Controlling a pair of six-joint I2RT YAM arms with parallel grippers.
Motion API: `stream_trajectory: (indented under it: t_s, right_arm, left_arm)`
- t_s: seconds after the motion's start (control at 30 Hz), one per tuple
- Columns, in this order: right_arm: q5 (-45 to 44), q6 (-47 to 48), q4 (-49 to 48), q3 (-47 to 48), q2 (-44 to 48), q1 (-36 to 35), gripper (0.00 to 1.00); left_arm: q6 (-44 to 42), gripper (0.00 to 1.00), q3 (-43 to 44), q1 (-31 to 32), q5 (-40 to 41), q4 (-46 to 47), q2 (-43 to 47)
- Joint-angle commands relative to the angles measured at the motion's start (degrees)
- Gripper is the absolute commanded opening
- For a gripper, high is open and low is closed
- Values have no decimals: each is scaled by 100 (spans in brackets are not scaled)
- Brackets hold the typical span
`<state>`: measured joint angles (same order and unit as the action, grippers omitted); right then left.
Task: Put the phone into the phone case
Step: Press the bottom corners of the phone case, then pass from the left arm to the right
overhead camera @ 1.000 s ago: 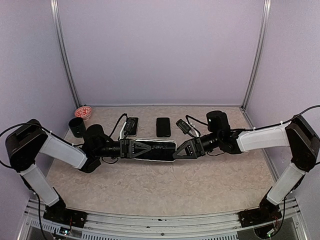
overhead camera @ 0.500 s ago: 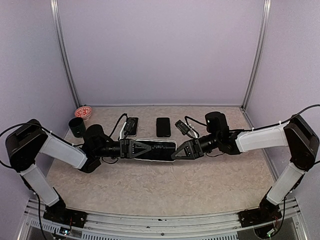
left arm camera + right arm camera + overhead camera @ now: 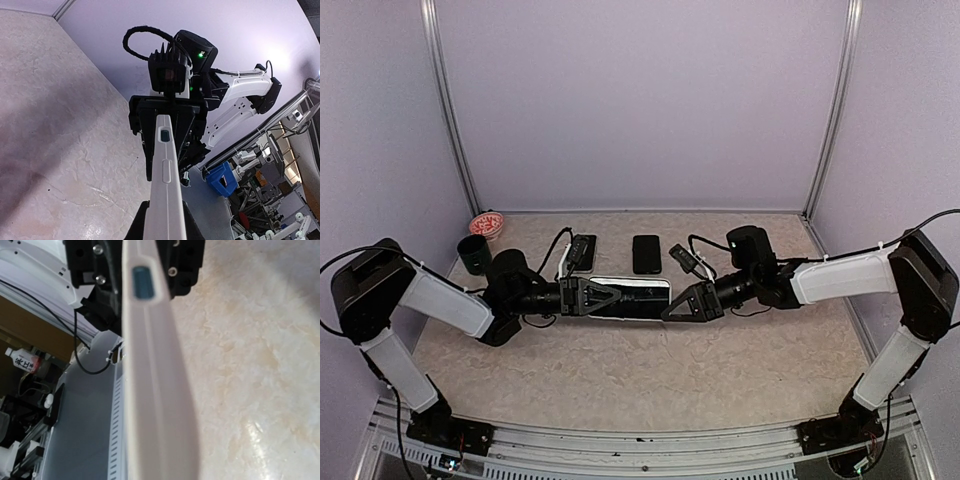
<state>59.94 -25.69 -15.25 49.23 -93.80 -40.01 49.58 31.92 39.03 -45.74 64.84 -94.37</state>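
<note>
Top external: white phone case (image 3: 640,297) was spanned between both arms, left gripper (image 3: 606,297) clamped shut on its left end and right gripper (image 3: 672,307) closing on its right end. Black phone (image 3: 646,254) lay flat on the table (image 3: 620,375) just behind the case, untouched.

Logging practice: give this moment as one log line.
left tool: grips white phone case | right tool: closing on other end | black phone: on table
</note>
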Motion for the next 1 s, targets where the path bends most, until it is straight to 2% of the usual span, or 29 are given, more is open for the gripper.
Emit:
stream_trajectory:
  t_s: [0.0,0.13,0.27,0.47,0.53,0.63,0.73,0.97]
  right_arm:
    - [-128,-4,43,148,138,-51,22]
    - [-191,-74,15,210,137,-50,17]
    - [-331,-20,171,272,159,-44,2]
    - [-602,57,499,385,224,-51,1]
    - [-880,343,852,491,261,-51,4]
    - [-1159,765,1408,663,346,-54,20]
    - [-1583,1103,1823,764,471,-44,30]
    - [-2223,1723,2334,834,801,-53,42]
  left_arm:
    - [-9,4,23,-18,30,446,19]
    - [7,5,40,-9,30,447,2]
    - [16,5,33,0,37,415,5]
    - [-109,5,62,-9,156,118,65]
    - [-241,5,108,-6,267,-170,106]
    - [-409,5,152,-5,379,-508,161]
    - [-422,4,141,-18,373,-543,182]
    - [-412,4,104,-18,303,-539,186]
